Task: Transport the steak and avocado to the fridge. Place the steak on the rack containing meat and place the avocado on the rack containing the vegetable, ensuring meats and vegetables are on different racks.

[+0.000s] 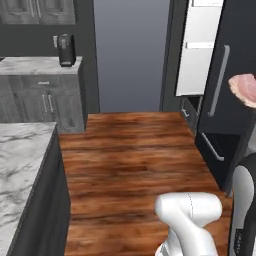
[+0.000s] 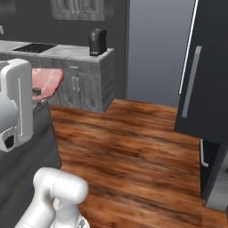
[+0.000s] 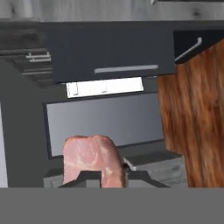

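Hand view shows one steak [image 3: 92,160], a single pink slab with a paler edge, standing up between the claw's [image 3: 103,178] two dark fingertips [image 3: 83,178] at about 6 o'clock; the jaws are pressed together on the meat, pinching it, with the slab rising above them toward the middle of the picture. Beyond it lies the fridge [image 3: 109,52], dark-sided, with one grey bar handle at about 12 o'clock and a pale grey panel behind the steak. Left base view has the same steak [image 1: 244,90] at 3 o'clock, at the picture's right edge, held in the air in front of the dark fridge [image 1: 235,75], whose one long grey handle stands just beside it; white door bins show at 1 o'clock. Right base view puts the steak [image 2: 46,81] at 9 o'clock, just beside the white arm, well apart from the fridge [image 2: 209,71] at 3 o'clock. One black coffee machine [image 2: 97,42] sits on the far counter [image 2: 67,52]. No writing can be read anywhere.
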Controlling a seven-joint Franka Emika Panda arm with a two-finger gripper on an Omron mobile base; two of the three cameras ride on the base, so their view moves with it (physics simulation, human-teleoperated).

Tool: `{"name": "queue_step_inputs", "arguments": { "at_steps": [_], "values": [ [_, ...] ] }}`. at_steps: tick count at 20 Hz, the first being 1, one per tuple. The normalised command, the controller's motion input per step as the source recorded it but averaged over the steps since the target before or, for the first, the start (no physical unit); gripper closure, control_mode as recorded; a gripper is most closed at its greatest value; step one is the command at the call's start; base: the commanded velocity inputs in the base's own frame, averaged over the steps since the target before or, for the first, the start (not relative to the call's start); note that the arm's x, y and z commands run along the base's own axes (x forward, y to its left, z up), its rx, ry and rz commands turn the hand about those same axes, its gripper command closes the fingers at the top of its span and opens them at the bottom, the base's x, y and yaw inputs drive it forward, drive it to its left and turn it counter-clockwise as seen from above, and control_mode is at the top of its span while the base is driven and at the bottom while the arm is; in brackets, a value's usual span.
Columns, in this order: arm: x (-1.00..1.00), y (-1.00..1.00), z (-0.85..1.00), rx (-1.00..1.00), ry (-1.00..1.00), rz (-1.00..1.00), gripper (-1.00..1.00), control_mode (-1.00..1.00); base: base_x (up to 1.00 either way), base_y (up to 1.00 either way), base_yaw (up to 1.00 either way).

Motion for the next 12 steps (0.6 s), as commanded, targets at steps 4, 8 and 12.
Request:
{"name": "queue_step_inputs", "arguments": {
  "at_steps": [4,8,12],
  "values": [
    [0.00,0.00,0.00,0.00,0.00,0.00,1.00,1.00,1.00,0.00,-0.14],
    [0.00,0.00,0.00,0.00,0.00,0.00,1.00,1.00,1.00,0.03,-0.15],
    [0.00,0.00,0.00,0.00,0.00,0.00,1.00,1.00,1.00,0.16,-0.16]
  ]
}}
